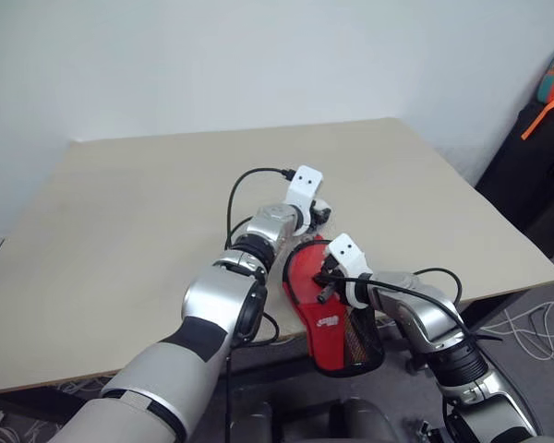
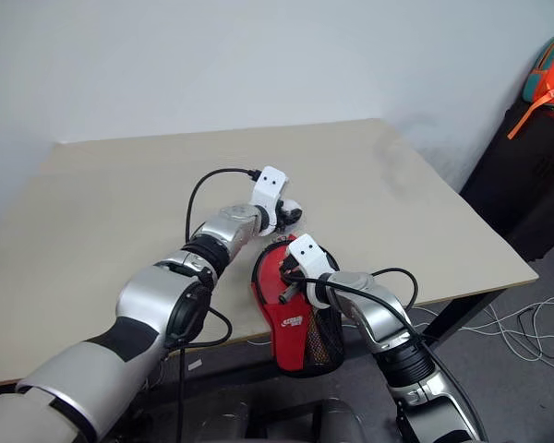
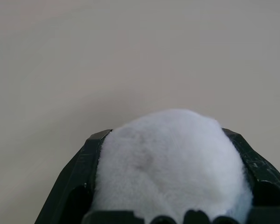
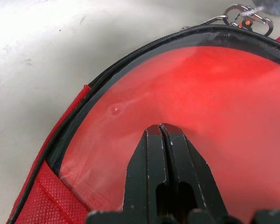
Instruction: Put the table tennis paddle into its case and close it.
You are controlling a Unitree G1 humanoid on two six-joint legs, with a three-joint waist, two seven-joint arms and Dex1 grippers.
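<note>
The right gripper (image 4: 161,128), fingers pressed together, rests on the red, black-trimmed paddle-shaped case (image 1: 325,314)'s clear panel. The left gripper (image 3: 170,154)'s parted black fingers clasp a white fluffy ball (image 3: 170,163).

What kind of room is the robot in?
Probably a plain workroom or lab, not a home. There's a bare wooden table against a blank white wall, loose cables on the floor, and a red paddle case at the table's near edge.
</note>
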